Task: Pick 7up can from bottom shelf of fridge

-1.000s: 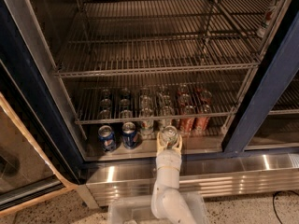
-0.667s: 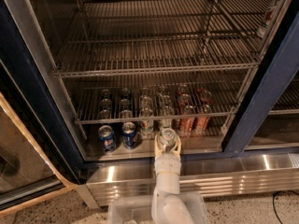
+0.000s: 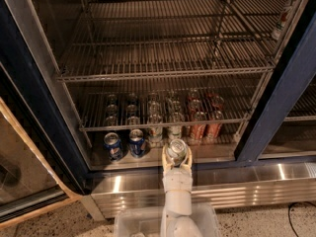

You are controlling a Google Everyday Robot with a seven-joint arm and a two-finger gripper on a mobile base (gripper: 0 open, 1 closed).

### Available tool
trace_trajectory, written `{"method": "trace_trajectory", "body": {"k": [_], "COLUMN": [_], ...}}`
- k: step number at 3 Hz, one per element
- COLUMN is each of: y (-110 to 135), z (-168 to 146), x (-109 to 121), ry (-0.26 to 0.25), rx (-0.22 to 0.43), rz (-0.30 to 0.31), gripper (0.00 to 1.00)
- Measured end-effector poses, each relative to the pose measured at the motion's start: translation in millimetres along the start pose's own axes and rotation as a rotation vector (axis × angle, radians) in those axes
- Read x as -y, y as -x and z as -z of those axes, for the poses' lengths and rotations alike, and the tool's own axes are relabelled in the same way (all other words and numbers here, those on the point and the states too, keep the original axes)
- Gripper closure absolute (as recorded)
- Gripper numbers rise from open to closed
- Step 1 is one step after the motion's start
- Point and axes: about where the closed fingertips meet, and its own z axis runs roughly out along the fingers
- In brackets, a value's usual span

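My gripper [image 3: 177, 154] sits at the front edge of the fridge's [image 3: 274, 107] bottom shelf [image 3: 219, 152], on the end of my white arm reaching up from below. Its fingers [image 3: 165, 160] are closed on either side of a 7up can [image 3: 177, 149], whose silver top faces the camera. The can is held upright just in front of the rows of cans. More pale 7up cans [image 3: 154, 131] stand in rows behind it under the lowest wire rack.
Two blue Pepsi cans [image 3: 113, 145] stand to the left of the gripper and red-orange cans [image 3: 198, 128] to its right. Wire racks [image 3: 163, 58] fill the space above. The ribbed steel base panel [image 3: 242, 186] runs below the shelf. A white tray [image 3: 132, 223] is at the arm's foot.
The gripper and the can it holds have shifted slightly up and toward the camera, away from the rows of cans. Nothing else has moved.
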Motion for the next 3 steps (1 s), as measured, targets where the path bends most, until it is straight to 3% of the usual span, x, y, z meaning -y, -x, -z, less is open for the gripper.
{"method": "trace_trajectory", "body": {"k": [1, 3], "y": [23.6, 29.3], "z": [27.6, 49.5], "x": [-4.3, -3.9], "ry": [0.04, 0.052], "rx": [0.014, 0.006], "rz": [0.021, 0.049], "gripper": [1.0, 1.0]}}
